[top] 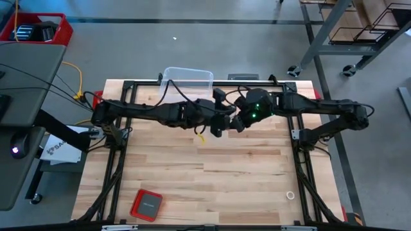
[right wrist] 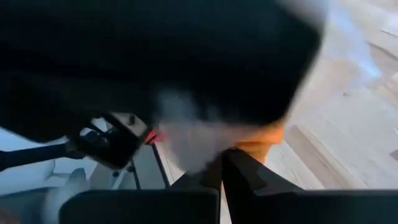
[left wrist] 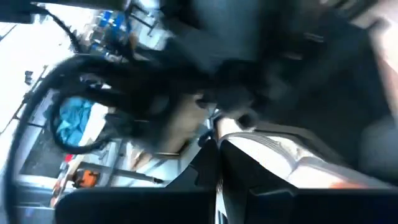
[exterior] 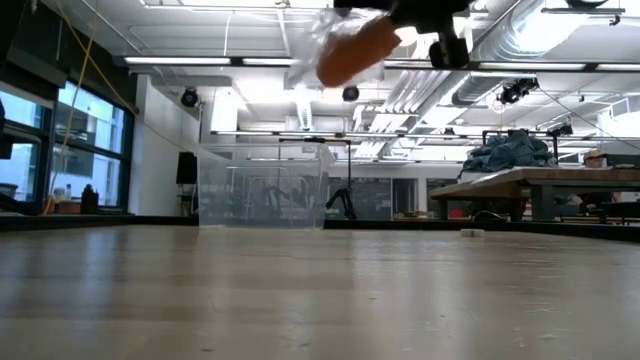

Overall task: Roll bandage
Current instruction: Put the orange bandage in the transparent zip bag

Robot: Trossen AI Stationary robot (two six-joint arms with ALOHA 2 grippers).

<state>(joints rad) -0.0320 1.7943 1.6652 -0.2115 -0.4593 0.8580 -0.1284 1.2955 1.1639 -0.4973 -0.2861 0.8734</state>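
- The left claw (top: 221,122) and right claw (top: 239,119) meet in the air over the desk's (top: 212,173) far-middle part.
- The bandage (exterior: 356,50), an orange lump in crinkled clear plastic, hangs high above the desk between them.
- Both claws are clenched.
- A clear bin (top: 187,81) stands at the far edge; a red case (top: 146,205) lies near the near left corner.
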